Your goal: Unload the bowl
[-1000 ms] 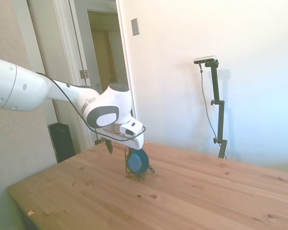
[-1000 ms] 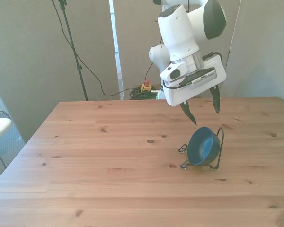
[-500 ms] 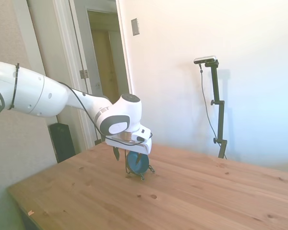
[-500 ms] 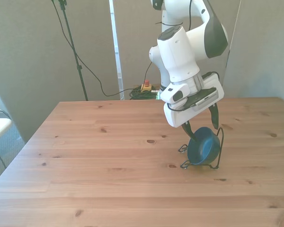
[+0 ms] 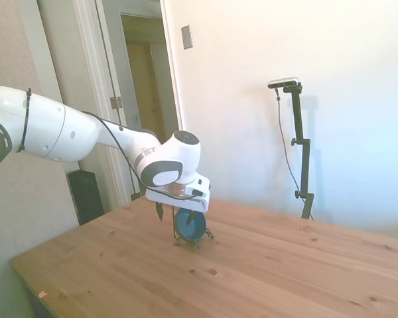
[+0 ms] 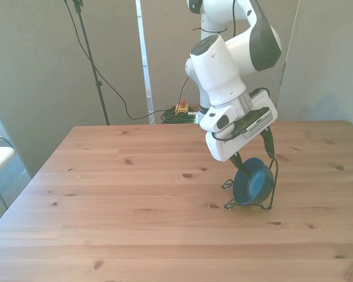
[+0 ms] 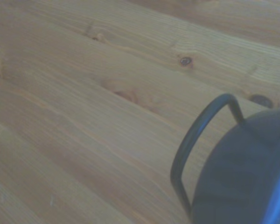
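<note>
On the pale wooden table point(image 6: 135, 194), the white arm's two-finger gripper point(image 6: 253, 158) hangs spread wide, straddling the rim of the small dark teal-blue bowl point(image 6: 253, 182), which stands on edge in a thin black wire stand point(image 6: 272, 187), apparently ready for lifting out.

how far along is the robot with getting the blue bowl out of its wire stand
Early. Done: the gripper is down at the small dark teal-blue bowl, fingers open astride its upper rim. In hand: lining up the grasp; nothing is gripped. Left: closing, lifting the bowl out of the thin black wire stand, where it leans on edge, and setting it on the wooden table.
</note>
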Robot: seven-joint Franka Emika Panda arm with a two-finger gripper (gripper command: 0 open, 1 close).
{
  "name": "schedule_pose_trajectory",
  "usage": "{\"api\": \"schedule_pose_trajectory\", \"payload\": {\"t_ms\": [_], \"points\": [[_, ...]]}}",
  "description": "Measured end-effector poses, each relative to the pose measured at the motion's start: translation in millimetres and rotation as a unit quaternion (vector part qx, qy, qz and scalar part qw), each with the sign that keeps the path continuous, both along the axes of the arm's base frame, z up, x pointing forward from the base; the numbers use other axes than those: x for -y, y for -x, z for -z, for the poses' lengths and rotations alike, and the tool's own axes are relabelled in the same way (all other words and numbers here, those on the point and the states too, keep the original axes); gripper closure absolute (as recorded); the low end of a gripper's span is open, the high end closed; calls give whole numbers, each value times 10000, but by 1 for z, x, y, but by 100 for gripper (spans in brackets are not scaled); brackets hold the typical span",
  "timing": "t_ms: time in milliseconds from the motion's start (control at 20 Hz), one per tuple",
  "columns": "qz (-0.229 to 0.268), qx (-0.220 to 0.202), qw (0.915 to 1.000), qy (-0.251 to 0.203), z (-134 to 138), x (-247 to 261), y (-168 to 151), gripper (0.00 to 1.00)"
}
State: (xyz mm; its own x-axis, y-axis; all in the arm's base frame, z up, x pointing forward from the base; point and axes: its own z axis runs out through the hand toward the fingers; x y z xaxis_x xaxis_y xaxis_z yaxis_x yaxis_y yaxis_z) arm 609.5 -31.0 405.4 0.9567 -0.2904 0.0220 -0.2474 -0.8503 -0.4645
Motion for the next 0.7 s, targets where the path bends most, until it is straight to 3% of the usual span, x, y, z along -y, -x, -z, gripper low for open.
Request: {"api": "schedule_pose_trajectory", "payload": {"t_ms": [700], "points": [[-98, -154, 9997, -149, 5, 7, -3, 100]]}}
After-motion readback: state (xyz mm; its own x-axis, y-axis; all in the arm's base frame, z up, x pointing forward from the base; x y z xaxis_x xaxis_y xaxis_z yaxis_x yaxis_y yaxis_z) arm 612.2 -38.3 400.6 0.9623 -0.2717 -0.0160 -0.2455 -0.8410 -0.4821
